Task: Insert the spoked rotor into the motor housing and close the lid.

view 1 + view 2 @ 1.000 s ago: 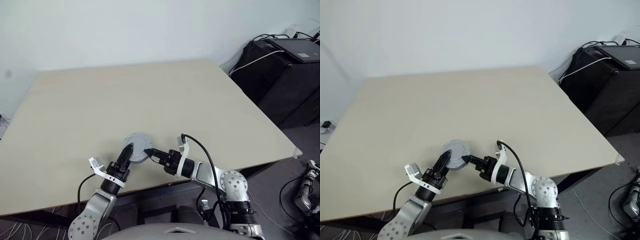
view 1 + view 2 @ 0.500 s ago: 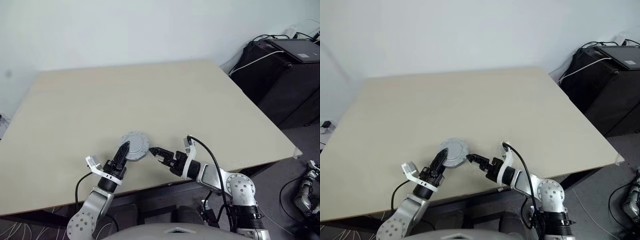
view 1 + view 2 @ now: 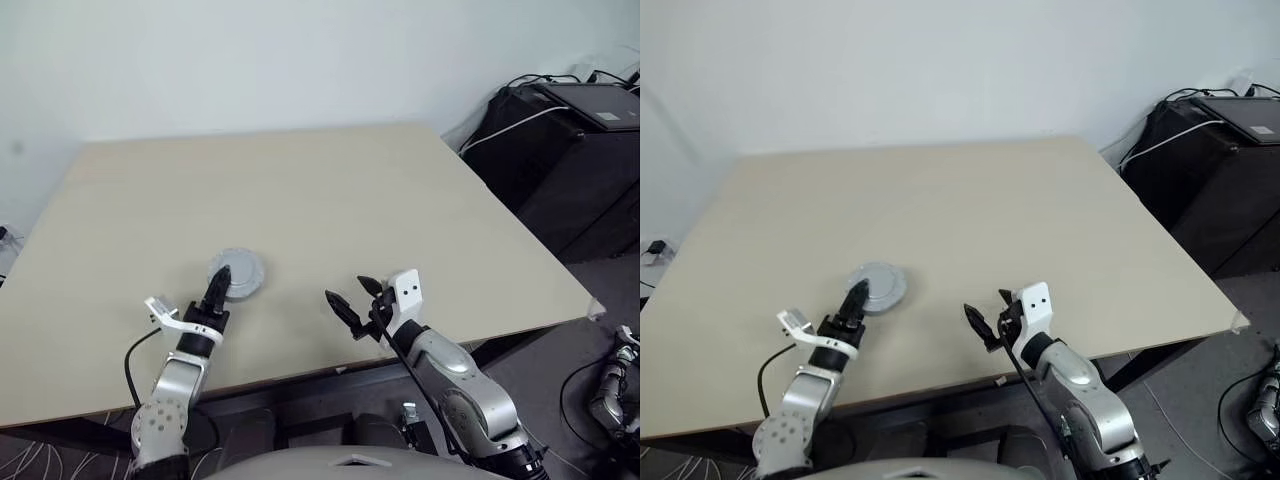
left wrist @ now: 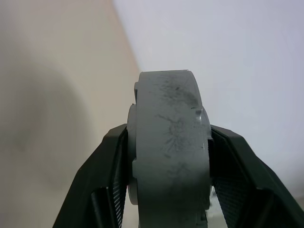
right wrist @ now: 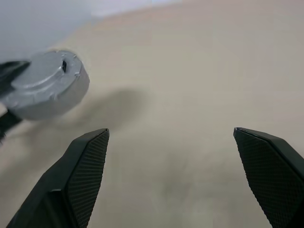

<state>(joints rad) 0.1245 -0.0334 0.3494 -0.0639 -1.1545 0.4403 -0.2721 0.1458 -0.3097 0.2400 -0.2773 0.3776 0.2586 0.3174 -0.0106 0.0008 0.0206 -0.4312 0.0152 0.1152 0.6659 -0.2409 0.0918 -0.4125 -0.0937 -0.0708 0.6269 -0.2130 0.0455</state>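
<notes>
Left wrist view is showing the grey round motor housing being pinched edge-on between the two black fingers [image 4: 107,178] of the left gripper [image 3: 217,284], one pressing on each flat face. In the head views the housing is sitting over the near-left part of the beige table [image 3: 330,190]. The right gripper [image 3: 349,300] is hovering well apart from it near the table's front edge, fingers [image 5: 78,175] spreading wide and gripping nothing.

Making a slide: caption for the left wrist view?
Left gripper shut on the grey motor housing, held edge-on above the beige table.
</notes>
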